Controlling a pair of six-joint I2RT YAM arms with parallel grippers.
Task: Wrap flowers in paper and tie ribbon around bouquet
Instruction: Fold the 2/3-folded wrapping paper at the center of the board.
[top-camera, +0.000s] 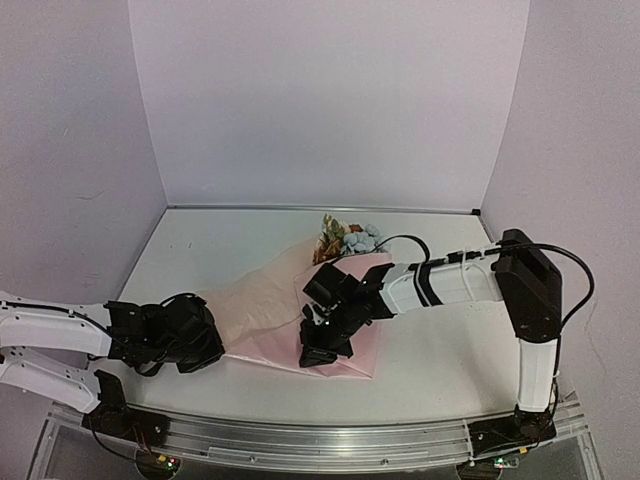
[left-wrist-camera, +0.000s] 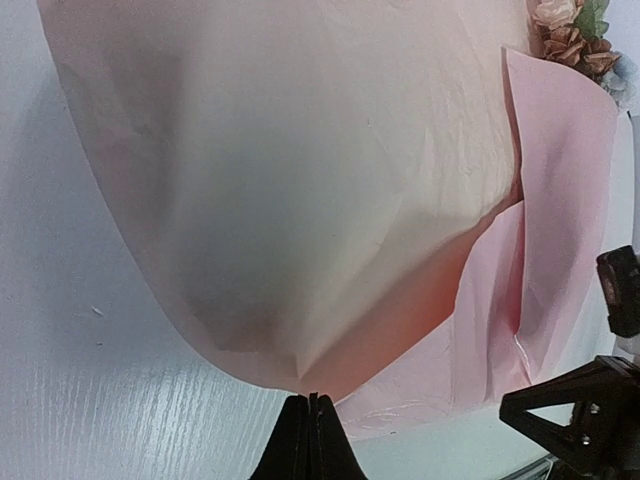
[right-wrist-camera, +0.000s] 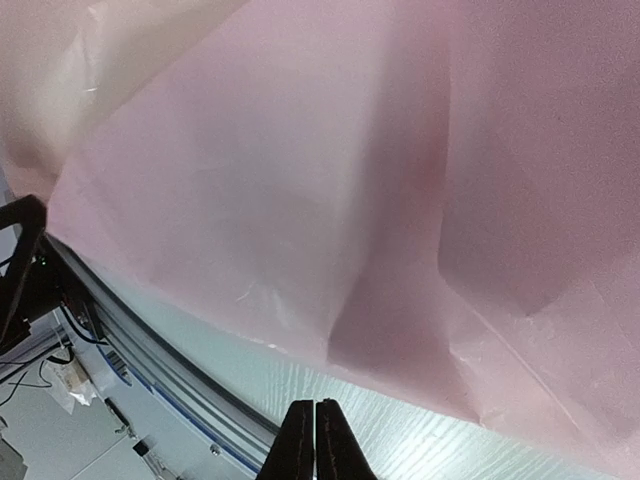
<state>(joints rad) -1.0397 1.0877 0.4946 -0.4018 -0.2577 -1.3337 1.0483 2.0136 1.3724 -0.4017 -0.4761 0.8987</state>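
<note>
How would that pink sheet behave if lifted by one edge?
Probably floppy: the paper billows loosely from where the left pincer pinches it. Likely very light, being thin enough to glow. It seems to crease easily, judging by its folds.

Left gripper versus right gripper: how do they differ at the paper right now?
The left gripper is shut on the edge of the paper, which gathers to a point at its tips; the right gripper is shut short of the paper, bare table showing between. The left gripper is at the paper's left end; the right gripper is at its near edge, further right. Both are shut.
</note>
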